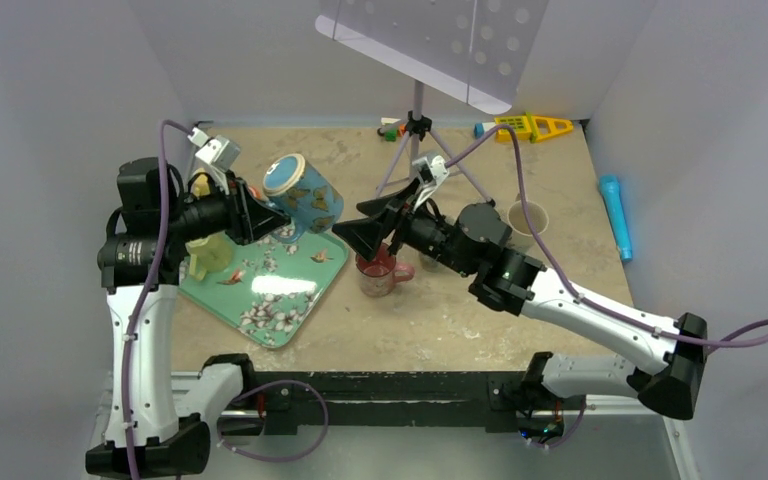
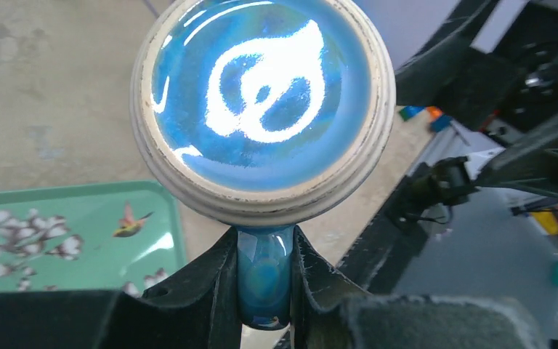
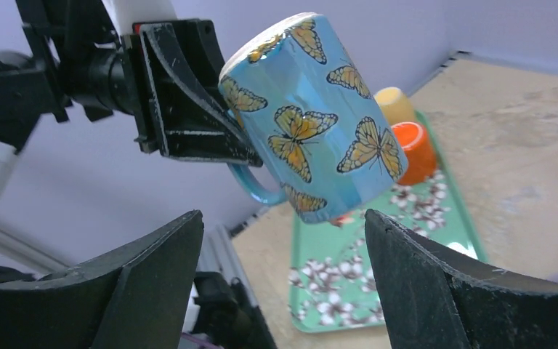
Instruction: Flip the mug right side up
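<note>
While the left gripper (image 1: pixel 258 214) holds it up over the far corner of the green floral tray (image 1: pixel 295 285), the blue butterfly mug (image 1: pixel 305 192) hangs clear of every surface in the top view, tilted, with its pale-ringed base turned up and to the left and its mouth angled down to the right. The tray lies on the table and carries a yellow cup (image 1: pixel 208 254), partly hidden by the left arm. Just right of the tray stands a red mug (image 1: pixel 380 273), with the right gripper (image 1: pixel 365 234) above it, and a cream mug (image 1: pixel 528 218) stands farther right (what either one holds cannot be made out from here). In the left wrist view the two fingers are pressed closed on the mug's handle (image 2: pixel 264 280), one on each side, and the glossy blue base fills the upper frame. In the right wrist view the right jaws stand wide apart with nothing between them; the mug shows beyond them, apart from both fingers, its base uppermost and its inside out of sight. Below it the tray bears the yellow cup and an orange cup (image 3: pixel 415 149) side by side, touching or nearly so.
</note>
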Robot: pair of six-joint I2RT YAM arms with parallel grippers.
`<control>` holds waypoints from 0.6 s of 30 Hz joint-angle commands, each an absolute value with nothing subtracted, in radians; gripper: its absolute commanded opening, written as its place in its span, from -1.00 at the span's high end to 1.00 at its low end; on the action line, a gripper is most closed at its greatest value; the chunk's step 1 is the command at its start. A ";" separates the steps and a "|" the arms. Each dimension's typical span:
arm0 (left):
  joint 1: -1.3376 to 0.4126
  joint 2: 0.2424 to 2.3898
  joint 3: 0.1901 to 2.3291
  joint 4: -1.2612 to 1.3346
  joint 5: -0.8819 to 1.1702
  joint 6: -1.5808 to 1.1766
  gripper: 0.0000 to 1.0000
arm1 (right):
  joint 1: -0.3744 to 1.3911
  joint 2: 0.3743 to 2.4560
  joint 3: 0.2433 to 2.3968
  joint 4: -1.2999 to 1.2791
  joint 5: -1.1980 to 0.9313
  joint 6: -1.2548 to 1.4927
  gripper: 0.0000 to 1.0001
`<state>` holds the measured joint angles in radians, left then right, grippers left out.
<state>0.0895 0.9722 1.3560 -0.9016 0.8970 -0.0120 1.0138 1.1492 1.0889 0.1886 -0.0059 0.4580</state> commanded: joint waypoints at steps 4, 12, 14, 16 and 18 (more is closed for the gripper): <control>0.088 0.883 1.369 -0.660 1.128 -0.363 1.00 | 1.014 1.145 0.962 0.596 -0.031 0.797 -0.65; 0.076 0.895 1.363 -0.605 1.176 -0.423 1.00 | 1.014 1.187 1.005 0.684 -0.143 0.848 -0.57; 0.068 0.897 1.344 -0.599 1.196 -0.428 1.00 | 1.014 1.193 1.016 0.706 -0.147 0.846 -0.52; 0.067 0.894 1.326 -0.587 1.210 -0.431 1.00 | 1.013 1.193 1.018 0.737 -0.123 0.847 -0.45; 0.062 0.883 1.306 -0.549 1.238 -0.446 1.00 | 1.012 1.197 1.014 0.784 -0.105 0.839 -0.28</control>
